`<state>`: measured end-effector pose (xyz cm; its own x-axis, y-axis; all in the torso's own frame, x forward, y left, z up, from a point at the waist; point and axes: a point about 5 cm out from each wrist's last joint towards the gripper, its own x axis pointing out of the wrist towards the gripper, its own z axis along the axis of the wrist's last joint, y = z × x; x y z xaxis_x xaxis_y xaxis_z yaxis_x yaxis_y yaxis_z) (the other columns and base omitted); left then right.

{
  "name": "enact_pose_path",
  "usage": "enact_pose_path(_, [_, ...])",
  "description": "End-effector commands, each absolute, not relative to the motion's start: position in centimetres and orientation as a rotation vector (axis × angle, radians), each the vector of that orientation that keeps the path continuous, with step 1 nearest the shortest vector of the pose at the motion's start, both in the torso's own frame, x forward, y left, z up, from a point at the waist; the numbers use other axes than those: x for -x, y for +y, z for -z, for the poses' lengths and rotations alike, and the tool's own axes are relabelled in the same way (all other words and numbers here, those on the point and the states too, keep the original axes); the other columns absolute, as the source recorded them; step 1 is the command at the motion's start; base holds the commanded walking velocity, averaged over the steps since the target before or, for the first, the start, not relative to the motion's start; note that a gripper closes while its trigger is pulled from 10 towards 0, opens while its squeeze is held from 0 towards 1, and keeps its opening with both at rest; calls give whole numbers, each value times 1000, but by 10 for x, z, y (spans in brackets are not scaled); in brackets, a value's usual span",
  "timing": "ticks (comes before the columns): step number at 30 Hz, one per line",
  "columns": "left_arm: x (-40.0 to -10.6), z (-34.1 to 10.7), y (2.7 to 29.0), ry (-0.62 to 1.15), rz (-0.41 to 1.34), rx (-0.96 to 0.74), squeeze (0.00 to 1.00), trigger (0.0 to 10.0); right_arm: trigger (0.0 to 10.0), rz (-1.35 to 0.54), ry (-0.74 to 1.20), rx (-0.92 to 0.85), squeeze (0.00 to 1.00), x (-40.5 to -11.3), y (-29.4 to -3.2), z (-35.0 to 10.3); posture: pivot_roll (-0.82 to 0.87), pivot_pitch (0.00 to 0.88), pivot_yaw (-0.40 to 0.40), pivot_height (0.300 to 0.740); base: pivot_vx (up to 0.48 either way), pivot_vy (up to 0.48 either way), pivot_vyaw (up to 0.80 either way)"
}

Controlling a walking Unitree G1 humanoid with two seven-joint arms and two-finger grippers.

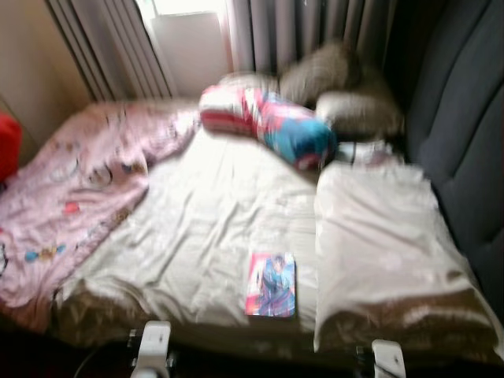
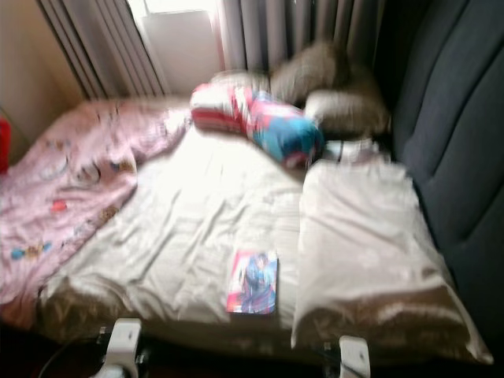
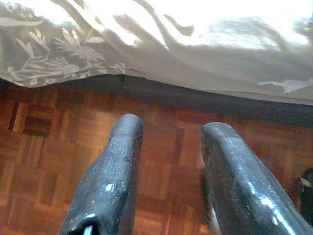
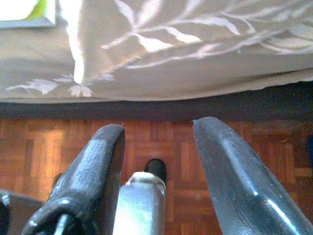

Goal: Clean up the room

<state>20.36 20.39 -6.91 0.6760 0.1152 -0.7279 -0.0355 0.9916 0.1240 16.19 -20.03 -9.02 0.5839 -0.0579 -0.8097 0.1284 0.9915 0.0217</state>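
Note:
A colourful book [image 1: 271,284] lies flat near the front edge of the beige bed sheet [image 1: 213,228]. A rumpled pink blanket [image 1: 79,189] covers the bed's left side. A red, white and blue bundle [image 1: 268,124] rests by brown pillows [image 1: 339,87] at the head. My left gripper [image 3: 166,171] hangs open over the wooden floor [image 3: 44,161] just before the bed's edge. My right gripper [image 4: 159,166] hangs open likewise, with nothing between its fingers. Both arms' white wrists [image 1: 153,342] show low at the picture's bottom.
A long beige pillow [image 1: 386,252] lies along the bed's right side beside a dark padded headboard wall [image 1: 468,142]. Grey curtains [image 1: 299,31] and a bright window [image 1: 189,39] stand behind the bed. A red object [image 1: 6,146] sits at the far left.

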Motion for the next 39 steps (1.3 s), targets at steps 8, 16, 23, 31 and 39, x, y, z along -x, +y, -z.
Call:
enact_pose_path(8, [-196, 72, 215, 859, -114, -115, 0, 10000, 10000, 80, 943, -83, 0, -166, -191, 90, -62, 0, 61, 740, 0, 420, 0])
enact_pose_path(16, [-196, 71, 216, 861, -120, -114, 0, 10000, 10000, 80, 942, -71, 0, -167, -192, 90, -59, 0, 60, 740, 0, 420, 0])
enact_pose_path(23, [-195, 72, 218, 864, -125, -115, 0, 10000, 10000, 77, 941, -59, 0, -169, -191, 89, -55, 0, 61, 740, 0, 419, 0])
enact_pose_path(31, [-197, 70, 221, 862, -136, -115, 0, 10000, 10000, 57, 942, -35, 0, -171, -189, 88, -26, 0, 51, 740, 0, 419, 0])
enact_pose_path(39, [-197, 70, 221, 866, -138, -110, 0, 10000, 10000, 46, 945, -32, 0, -172, -188, 88, -7, 0, 36, 740, 0, 420, 0])
